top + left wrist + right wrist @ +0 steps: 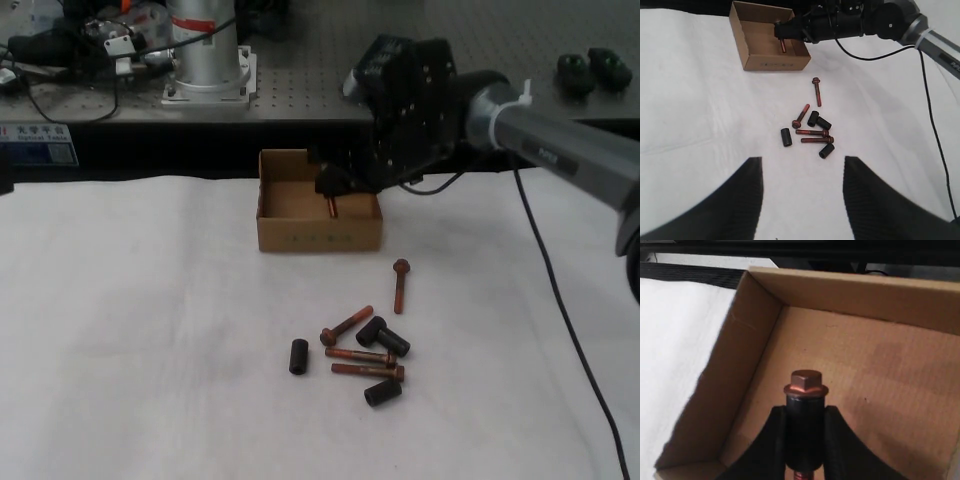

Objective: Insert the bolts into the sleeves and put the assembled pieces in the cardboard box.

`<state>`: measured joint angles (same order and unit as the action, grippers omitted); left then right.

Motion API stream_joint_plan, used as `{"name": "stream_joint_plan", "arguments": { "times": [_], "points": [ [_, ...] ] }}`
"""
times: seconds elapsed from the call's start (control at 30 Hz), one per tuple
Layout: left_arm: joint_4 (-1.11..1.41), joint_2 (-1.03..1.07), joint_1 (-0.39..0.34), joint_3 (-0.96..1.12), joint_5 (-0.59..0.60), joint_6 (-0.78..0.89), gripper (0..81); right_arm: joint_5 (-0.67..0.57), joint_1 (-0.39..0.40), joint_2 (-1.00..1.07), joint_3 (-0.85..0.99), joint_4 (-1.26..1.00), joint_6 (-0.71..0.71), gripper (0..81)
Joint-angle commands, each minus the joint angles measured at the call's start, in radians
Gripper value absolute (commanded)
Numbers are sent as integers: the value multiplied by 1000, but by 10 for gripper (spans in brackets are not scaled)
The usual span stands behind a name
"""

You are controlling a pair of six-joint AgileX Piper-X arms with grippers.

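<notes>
Right fingers (771, 440) pinch a black sleeve (805, 422) with a bolt (806, 384) through it, head up, over the floor of the cardboard box (875, 292), clear of every wall and nearest one side wall. Left fingers (740, 200) stand spread wide above the white tabletop (700, 100), well apart from the loose bolts (816, 91) and loose sleeves (785, 137) scattered in front of the box.

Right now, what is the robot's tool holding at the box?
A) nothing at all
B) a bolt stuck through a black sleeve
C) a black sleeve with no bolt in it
B: the right tool is shut on a black sleeve, the head of a copper-coloured bolt sticks out of one end, and the cardboard box lies open behind them.
</notes>
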<state>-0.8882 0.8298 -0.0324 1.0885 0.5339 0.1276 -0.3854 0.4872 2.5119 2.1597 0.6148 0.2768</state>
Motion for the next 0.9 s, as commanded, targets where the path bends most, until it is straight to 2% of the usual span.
{"name": "stream_joint_plan", "arguments": {
  "times": [0.0,0.1,0.13,0.27,0.33,0.6,0.8,0.87],
  "points": [
    [-1,-9,2,3,-8,-39,369,-6,-8,-12,23,-6,-9,28],
    [-1,-9,2,3,-27,-39,369,-12,-9,-12,23,-6,-23,2],
    [-1,-9,2,3,-38,-39,369,-14,-9,-12,29,-1,-30,22],
    [-1,-9,2,3,-44,-39,369,-13,-9,-14,33,13,-31,228],
    [-1,-9,2,3,-44,-39,369,-13,-9,-18,33,34,-31,296],
    [-1,-9,2,3,-44,-39,369,-36,-9,-45,50,124,-40,292],
    [-1,-9,2,3,-47,-39,369,-30,-9,-139,52,293,-155,292],
    [-1,-9,2,3,-66,-39,369,12,-9,-180,52,402,-209,292]
  ]
}}
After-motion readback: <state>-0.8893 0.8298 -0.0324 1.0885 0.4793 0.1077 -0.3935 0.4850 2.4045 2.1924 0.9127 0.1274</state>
